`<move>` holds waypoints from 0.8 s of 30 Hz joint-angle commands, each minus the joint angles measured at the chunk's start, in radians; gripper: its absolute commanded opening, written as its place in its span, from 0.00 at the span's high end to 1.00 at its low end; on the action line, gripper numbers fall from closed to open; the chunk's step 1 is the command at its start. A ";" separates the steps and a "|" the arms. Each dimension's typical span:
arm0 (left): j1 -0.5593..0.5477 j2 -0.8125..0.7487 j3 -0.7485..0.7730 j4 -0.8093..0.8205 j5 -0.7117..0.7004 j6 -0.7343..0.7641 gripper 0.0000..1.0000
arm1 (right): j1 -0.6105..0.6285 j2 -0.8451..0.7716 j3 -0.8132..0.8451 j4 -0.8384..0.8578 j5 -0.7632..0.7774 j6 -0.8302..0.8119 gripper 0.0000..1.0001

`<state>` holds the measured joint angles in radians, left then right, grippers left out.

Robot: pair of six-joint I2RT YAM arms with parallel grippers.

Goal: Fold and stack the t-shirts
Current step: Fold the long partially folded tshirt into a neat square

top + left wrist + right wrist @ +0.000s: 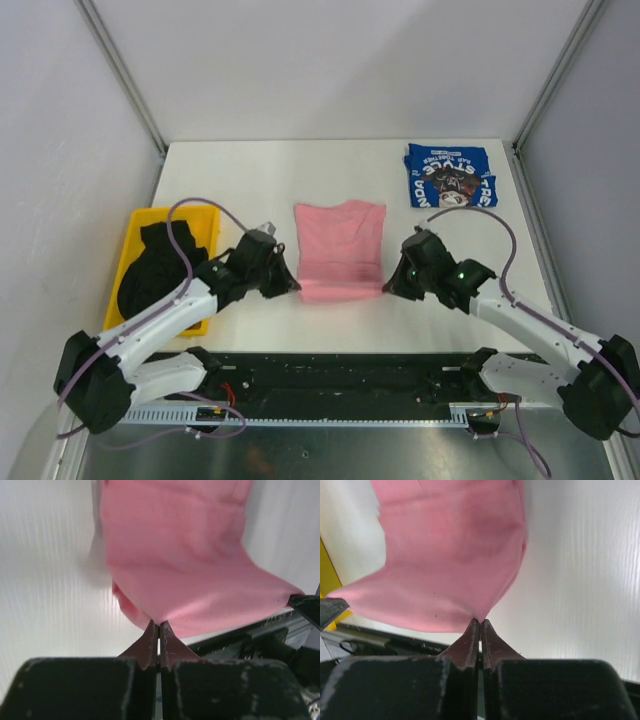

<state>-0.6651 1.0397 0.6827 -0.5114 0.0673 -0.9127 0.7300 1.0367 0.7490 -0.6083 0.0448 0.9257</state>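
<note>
Both arms are down at the near edge of the pink tee (340, 245), which lies in the middle of the table (250, 180) — and each one has a corner. The left gripper (293, 285) is pinched tight on the near-left corner; from its wrist camera the two fingers meet with no gap, a nip of pink cloth caught right at the tips. Same story on the other side: the right gripper (388, 288) is clamped on the near-right corner, fingers pressed together on the fabric. The near edge is raised in a low ridge between the two, while the far part lies flat on the table. Over in the far right corner sits the blue tee (450, 178), folded into a neat rectangle with its white lettering up — well apart from the pink one. On the left, a yellow bin (132, 240) holds a heap of black tees (160, 265), and the left arm's cable loops above it.
</note>
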 commanded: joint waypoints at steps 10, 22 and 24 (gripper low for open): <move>0.226 0.518 0.580 0.020 -0.010 0.225 1.00 | -0.328 0.436 0.378 0.225 -0.152 -0.271 1.00; 0.365 0.907 0.960 0.021 0.095 0.256 1.00 | -0.450 0.851 0.755 0.292 -0.246 -0.314 1.00; 0.376 0.974 1.023 0.021 0.115 0.259 1.00 | -0.463 0.913 0.814 0.287 -0.256 -0.318 1.00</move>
<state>-0.3172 1.9366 1.5826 -0.4995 0.1379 -0.6949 0.2939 1.8709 1.4429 -0.3527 -0.1844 0.6418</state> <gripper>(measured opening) 0.008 0.031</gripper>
